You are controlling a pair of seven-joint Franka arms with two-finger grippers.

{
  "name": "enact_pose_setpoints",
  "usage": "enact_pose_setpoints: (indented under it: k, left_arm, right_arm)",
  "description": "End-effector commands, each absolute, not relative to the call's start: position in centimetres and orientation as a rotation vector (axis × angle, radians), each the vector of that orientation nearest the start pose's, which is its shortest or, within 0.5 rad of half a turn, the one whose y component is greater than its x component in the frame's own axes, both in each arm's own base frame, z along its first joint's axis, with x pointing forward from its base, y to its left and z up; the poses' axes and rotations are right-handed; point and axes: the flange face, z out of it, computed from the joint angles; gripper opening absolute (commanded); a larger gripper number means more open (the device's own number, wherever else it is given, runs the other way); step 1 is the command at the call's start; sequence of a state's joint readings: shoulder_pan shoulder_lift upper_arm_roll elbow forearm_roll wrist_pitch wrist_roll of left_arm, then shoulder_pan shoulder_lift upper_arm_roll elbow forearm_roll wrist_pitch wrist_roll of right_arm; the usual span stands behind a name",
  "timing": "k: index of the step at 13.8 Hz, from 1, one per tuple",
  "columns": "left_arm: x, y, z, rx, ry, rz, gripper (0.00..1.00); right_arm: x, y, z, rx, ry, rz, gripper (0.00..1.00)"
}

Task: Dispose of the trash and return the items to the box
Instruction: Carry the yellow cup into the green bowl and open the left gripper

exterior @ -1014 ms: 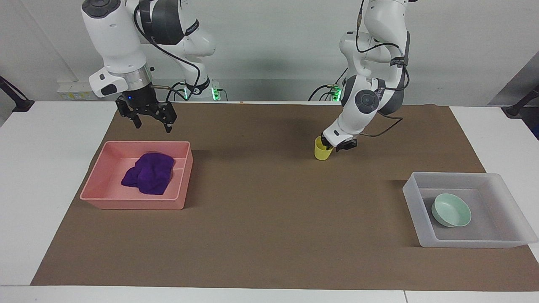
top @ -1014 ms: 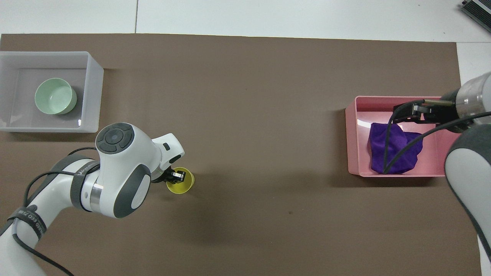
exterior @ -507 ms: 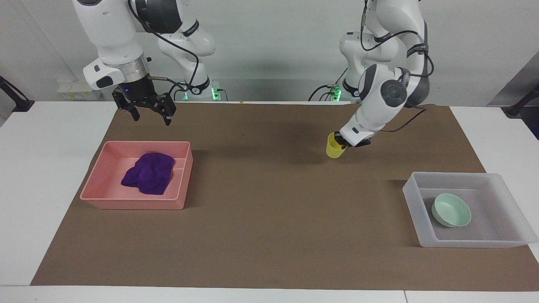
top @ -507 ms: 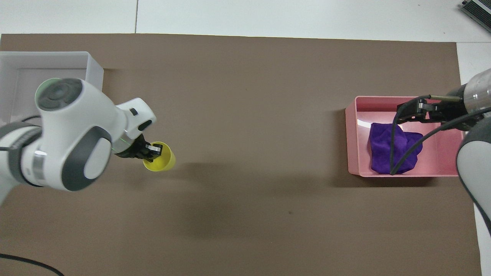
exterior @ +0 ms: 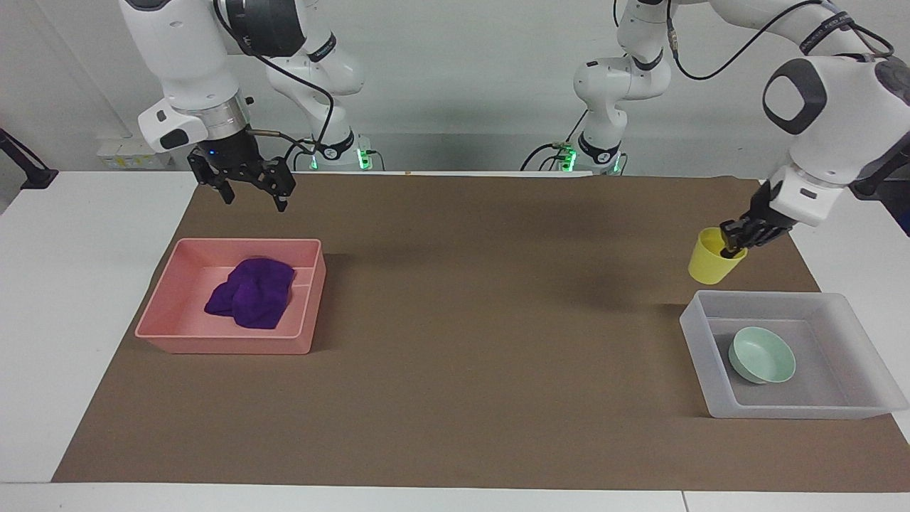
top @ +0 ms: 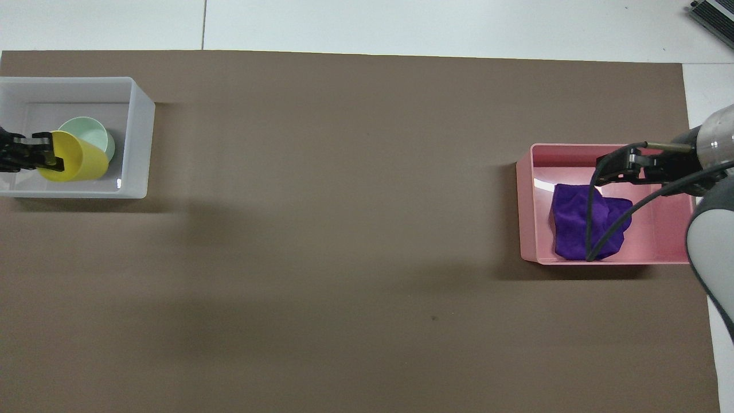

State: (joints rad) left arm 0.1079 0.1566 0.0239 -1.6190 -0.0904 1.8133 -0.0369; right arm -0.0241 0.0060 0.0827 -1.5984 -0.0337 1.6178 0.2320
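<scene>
While gripped, yellow cup point(exterior: 713, 266) tilted

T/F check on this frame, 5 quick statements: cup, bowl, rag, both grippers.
1. The left gripper holds the yellow cup in the air. True.
2. The mint bowl sits in the pink tray. False: it is in the translucent box.
3. The purple rag lies in the pink tray. True.
4. The right gripper is shut on the rag. False: it is open, raised and empty.
5. The cup rests on the box floor. False: it is tilted above the box's rim.
</scene>
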Motion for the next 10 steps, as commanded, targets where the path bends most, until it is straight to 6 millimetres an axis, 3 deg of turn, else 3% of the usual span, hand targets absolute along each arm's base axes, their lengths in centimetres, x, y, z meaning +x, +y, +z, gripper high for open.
enact_pose_setpoints:
  k: [1, 4, 6, 10]
  left_arm:
    - [65.2, 12.1, 49.7, -3.178, -0.374, -0.131, 0.00]
    - [68.2, 13.4, 44.0, -3.157, -0.391, -0.240, 0.00]
    - [68.4, 14.8, 43.5, -3.146, -0.425, -0.277, 0.00]
    - [68.7, 15.8, 38.9, -3.121, -0.407, -0.167, 0.00]
  right_arm:
    - [55.6, 2.8, 61.4, -3.145, 0.294, -0.019, 1.00]
    - [55.6, 2.8, 61.5, -3.145, 0.294, -0.021, 1.00]
    - [55.6, 2.8, 61.5, -3.145, 0.294, -0.021, 1.00]
    - [55.6, 2.7, 61.4, -3.145, 0.297, -0.019, 1.00]
